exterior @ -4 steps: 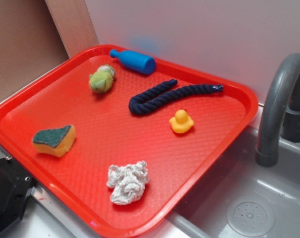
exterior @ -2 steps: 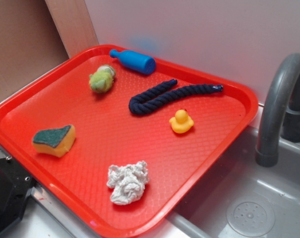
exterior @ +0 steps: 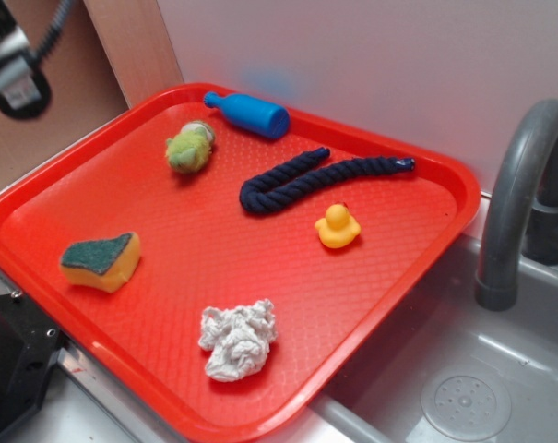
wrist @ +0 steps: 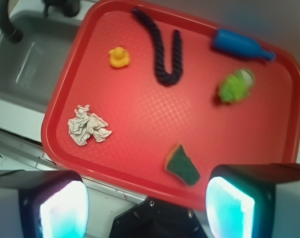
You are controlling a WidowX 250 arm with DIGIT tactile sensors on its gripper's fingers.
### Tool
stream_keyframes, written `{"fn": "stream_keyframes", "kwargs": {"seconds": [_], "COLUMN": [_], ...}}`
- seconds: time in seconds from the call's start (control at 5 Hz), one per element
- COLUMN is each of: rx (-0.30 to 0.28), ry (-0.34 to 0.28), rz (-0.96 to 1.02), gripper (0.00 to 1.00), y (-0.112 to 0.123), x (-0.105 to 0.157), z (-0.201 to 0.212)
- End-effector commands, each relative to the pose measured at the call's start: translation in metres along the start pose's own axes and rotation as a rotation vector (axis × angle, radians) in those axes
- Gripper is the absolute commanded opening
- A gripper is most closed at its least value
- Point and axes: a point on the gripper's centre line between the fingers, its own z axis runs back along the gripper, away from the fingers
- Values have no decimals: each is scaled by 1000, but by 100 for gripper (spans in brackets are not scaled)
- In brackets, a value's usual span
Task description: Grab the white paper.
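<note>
In the exterior view, a red plastic tray (exterior: pixel 371 277) with a fine diamond-textured floor and a raised rounded rim sits beside a grey sink basin (exterior: pixel 463 388) with a curved grey faucet (exterior: pixel 514 198). On the tray, the crumpled off-white wad of paper (exterior: pixel 238 339), lumpy with grey creases, lies near the front edge, touching nothing else. A small glossy yellow rubber duck (exterior: pixel 337 227) stands toward the sink side, with a twisted dark navy rope (exterior: pixel 306 178) bent into a hook just behind it. A smooth blue plastic bottle (exterior: pixel 249 113) lies on its side by the far rim, a fuzzy green-yellow ball (exterior: pixel 189 148) near it. A wedge-shaped yellow sponge with a green scouring face (exterior: pixel 100 260) rests toward the left side. At the upper left corner, a blurred grey-and-black part of the arm (exterior: pixel 13 65) hangs high, outside the tray.

In the wrist view, the gripper (wrist: pixel 147 201) looks down from well above, its two black fingers (wrist: pixel 53 203) spread wide apart with nothing between them, their inner faces glowing pale cyan. The paper wad (wrist: pixel 86 125) lies in the tray's lower left corner, near the rim. The duck (wrist: pixel 119 57), rope (wrist: pixel 164 49), bottle (wrist: pixel 241 45), ball (wrist: pixel 235 87) and sponge (wrist: pixel 182 164) are scattered across the tray (wrist: pixel 140 114).
</note>
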Motion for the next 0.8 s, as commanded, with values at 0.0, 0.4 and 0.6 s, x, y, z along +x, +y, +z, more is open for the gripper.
{"fn": "stream_keyframes", "kwargs": {"seconds": [0.0, 0.4, 0.6], "rx": [32, 66, 22], "ry": [-11, -21, -4], "rz": [-273, -243, -246], "gripper": [100, 100, 100], "y": [-45, -72, -86], "x": [3, 13, 15], "z": [-57, -129, -151]}}
